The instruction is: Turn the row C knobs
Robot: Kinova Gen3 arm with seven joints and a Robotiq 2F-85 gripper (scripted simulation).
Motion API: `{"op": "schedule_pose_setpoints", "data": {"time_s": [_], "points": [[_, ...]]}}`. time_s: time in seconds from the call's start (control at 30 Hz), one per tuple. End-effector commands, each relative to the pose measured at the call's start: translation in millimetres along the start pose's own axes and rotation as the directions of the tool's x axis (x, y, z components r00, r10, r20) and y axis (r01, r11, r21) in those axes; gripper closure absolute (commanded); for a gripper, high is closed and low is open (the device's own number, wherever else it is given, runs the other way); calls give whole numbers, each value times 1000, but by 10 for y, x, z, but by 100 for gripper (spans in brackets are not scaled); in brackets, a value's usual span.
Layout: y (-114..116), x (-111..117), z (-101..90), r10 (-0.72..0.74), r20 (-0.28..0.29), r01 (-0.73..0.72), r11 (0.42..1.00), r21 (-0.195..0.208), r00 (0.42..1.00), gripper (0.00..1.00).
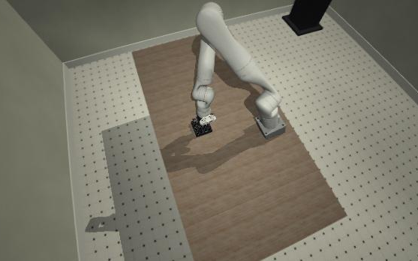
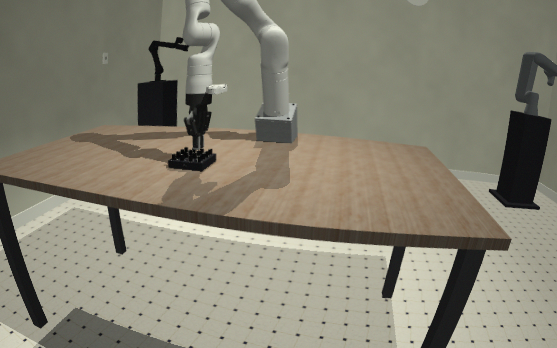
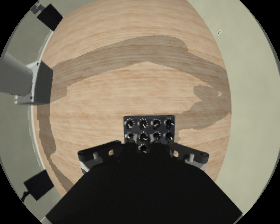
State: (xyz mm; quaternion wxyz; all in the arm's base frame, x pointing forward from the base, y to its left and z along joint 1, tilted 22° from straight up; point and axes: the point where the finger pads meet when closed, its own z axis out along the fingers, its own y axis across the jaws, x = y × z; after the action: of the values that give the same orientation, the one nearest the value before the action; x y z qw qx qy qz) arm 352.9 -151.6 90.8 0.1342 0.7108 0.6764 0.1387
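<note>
The black knob box point(image 1: 202, 134) point(image 2: 186, 164) point(image 3: 136, 130) stands on the table under the arm. In the wrist view two rows of knobs and one knob of a third row show; the rest are hidden behind the gripper's dark body. The printed names and most white lines are too small to read, so I cannot tell which knobs point where. My gripper point(image 2: 198, 147) points straight down, with its fingertips close together at about the height of the knob tops, over the box. The fingers stand slightly open; no knob shows clearly between them. The fingertips are hidden in the wrist view.
The wooden table point(image 1: 239, 199) point(image 2: 349, 190) point(image 3: 101, 105) carries the box and the arm's grey base point(image 1: 272, 130) point(image 2: 276, 131) point(image 3: 42, 82). The base stands some way to the right of the box in the top and exterior views. Dark pedestals with other arms stand beyond the table.
</note>
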Motion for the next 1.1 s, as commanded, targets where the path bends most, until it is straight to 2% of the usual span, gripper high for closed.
{"op": "schedule_pose_setpoints", "data": {"time_s": [0.0, 0.6, 1.07], "points": [[-12, -3, 2, -2, -1, 2, 1000, 0, 1000, 81], [-12, -3, 8, -2, -1, 2, 1000, 0, 1000, 81], [-9, -5, 93, 2, -1, -2, 1000, -1, 1000, 81]]}}
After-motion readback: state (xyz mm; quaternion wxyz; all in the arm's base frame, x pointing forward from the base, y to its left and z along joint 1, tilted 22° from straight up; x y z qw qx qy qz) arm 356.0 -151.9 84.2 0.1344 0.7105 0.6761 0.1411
